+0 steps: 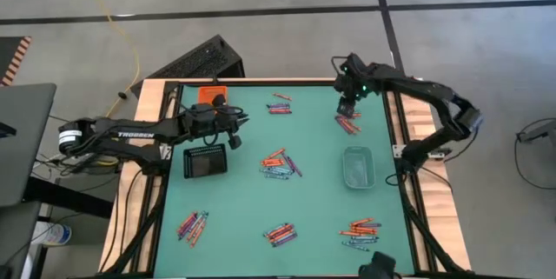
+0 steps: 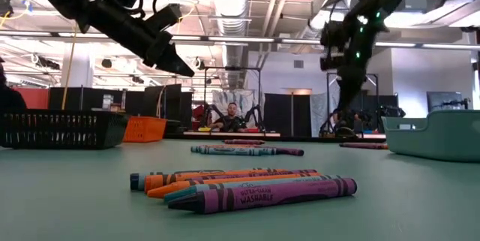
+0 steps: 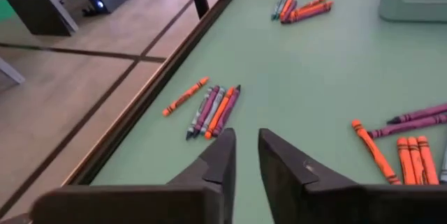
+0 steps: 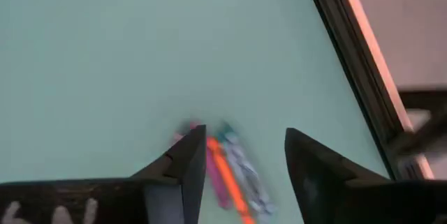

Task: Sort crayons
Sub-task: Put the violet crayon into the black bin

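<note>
The right gripper (image 4: 241,158) hangs with its jaws spread wide and empty above a small cluster of crayons (image 4: 227,165) at the far right of the green table (image 1: 313,192), close to the table's right rail; orange, pink and teal sticks lie between and just beyond its fingers (image 4: 183,165), not touching them. In the high view this gripper (image 1: 347,108) sits over that same pile (image 1: 348,123), with the clear tray (image 1: 357,166) nearer and slightly right of it. The left gripper (image 3: 246,155) holds its jaws narrowly parted, nothing between them, raised above the table's left middle. From above, it (image 1: 233,140) hovers just beside the black tray (image 1: 205,162), with the orange tray (image 1: 211,96) at the far left edge. The other crayons lie in scattered groups: one at the far middle (image 1: 280,105), one in the centre (image 1: 280,164), one near left (image 1: 193,224), one near middle (image 1: 279,234) and one near right (image 1: 360,233). A person (image 2: 232,115) sits in the room far behind the table.
</note>
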`<action>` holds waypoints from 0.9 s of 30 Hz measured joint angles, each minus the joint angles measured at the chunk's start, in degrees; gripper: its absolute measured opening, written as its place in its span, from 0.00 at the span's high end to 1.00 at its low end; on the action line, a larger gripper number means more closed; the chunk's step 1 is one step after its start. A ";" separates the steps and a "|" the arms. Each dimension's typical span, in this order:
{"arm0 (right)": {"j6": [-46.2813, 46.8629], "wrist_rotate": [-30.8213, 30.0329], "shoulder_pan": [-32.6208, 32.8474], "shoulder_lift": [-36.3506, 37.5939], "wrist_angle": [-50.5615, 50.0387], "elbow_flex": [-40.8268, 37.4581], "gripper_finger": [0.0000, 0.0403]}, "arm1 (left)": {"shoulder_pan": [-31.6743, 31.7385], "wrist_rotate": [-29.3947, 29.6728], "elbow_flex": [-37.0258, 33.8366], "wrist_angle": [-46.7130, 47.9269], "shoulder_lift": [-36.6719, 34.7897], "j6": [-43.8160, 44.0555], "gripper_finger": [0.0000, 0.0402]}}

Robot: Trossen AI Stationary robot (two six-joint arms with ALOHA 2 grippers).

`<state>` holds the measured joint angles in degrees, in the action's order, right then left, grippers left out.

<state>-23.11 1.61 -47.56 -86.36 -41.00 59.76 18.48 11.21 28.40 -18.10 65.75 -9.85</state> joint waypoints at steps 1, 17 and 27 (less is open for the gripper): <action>-0.90 -0.02 -0.95 -1.46 0.03 0.23 0.52 | 0.00 0.06 0.00 0.28 -0.12 0.00 0.83; -5.84 -1.73 -1.93 -16.02 -7.50 5.45 0.64 | 0.00 0.14 0.00 0.74 -0.19 -1.09 0.71; 6.90 -1.04 0.30 -10.59 -9.77 5.49 0.69 | 0.00 0.12 0.00 1.70 -0.17 -1.07 0.71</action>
<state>-16.21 0.57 -47.26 -96.94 -50.77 65.25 18.48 11.33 28.40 -16.40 65.58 -10.92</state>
